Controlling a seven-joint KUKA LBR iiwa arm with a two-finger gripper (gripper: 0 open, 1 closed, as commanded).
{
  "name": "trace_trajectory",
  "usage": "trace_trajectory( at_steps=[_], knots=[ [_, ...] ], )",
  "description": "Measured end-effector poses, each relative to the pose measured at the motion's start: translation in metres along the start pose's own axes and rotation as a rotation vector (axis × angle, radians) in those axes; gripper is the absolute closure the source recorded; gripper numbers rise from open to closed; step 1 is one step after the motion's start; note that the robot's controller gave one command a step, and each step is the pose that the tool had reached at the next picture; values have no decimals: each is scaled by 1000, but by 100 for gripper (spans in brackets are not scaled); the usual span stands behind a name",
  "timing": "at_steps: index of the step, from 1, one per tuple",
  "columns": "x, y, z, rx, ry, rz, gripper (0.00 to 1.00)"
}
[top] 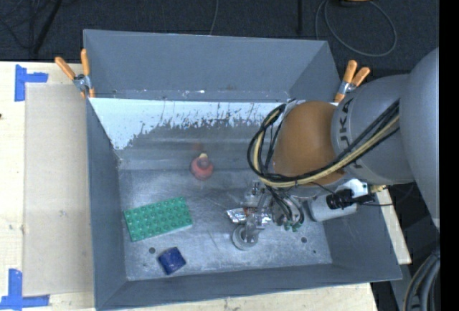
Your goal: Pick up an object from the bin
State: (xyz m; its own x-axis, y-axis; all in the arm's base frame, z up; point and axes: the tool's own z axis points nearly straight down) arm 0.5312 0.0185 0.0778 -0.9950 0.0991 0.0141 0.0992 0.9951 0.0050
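The grey bin (215,73) holds few things. At 8 o'clock on its floor lies a flat green building plate (158,218) with rows of bumps. Just below it, at 7 o'clock, sits a little blue block (171,259). At 11 o'clock, close to the back wall, stands a small red toy (202,166) with a pale top. None of the three has any writing that I can read.

A bit to 4 o'clock of the middle, the hand (247,231) is down low by the floor. Touching it at 10 o'clock is a small shiny silver bit (239,215). That looks like the thing to pick. I cannot tell if it is loose or part of the hand. I cannot tell if the hand is apart or together either.

What could go wrong? The hand is so low that it may push hard on the metal floor. The silver bit is small and smooth. It may slip out or get pushed away if the hand is not right around it. The black and yellow cables (259,148) hang in loops by the brown cover (305,137) and could catch on the hand. The other things lie well apart and look safe.

The grey arm (380,137) at 3 o'clock has dark letters. They are partly hidden, and I cannot read them for sure.
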Motion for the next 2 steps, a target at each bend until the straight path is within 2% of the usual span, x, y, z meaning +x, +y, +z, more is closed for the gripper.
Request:
trace_trajectory(
  at_steps=[1,2],
  knots=[
    [8,6,-122,3,-21,45,100],
    [5,0,-173,4,-20,36,100]
  ],
)
